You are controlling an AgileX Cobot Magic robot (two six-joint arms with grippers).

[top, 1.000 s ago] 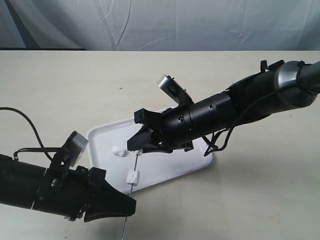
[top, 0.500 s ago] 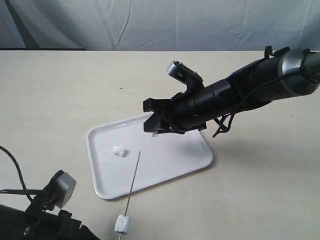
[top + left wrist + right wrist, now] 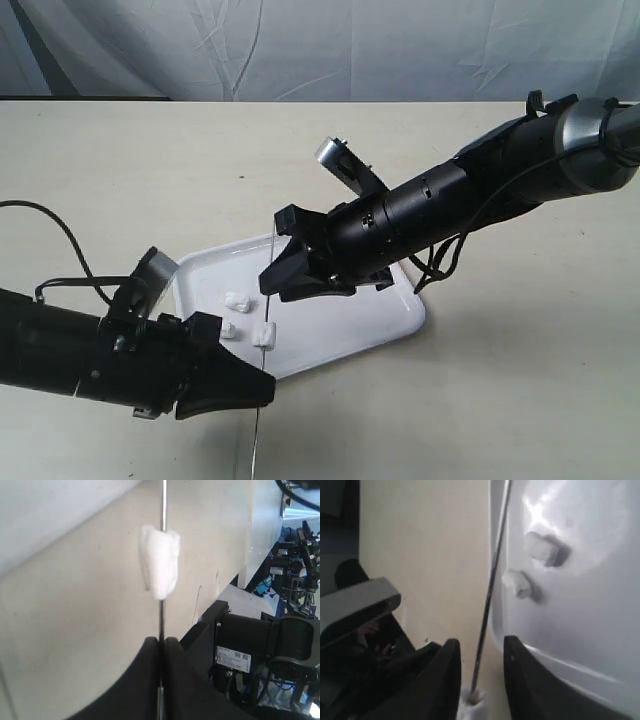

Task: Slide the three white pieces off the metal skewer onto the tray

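My left fingers [image 3: 147,680] are clamped on the metal skewer [image 3: 162,615], with one white piece [image 3: 160,562] threaded just beyond their tips. My right fingers [image 3: 445,680] stand apart astride the skewer. Two white pieces [image 3: 540,547] lie beside them on the tray [image 3: 580,645].

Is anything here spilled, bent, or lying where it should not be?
Nothing stands out. Two white pieces lie inside the tray, none spilled outside it. The third piece sits on the straight metal skewer, which the left gripper grips.
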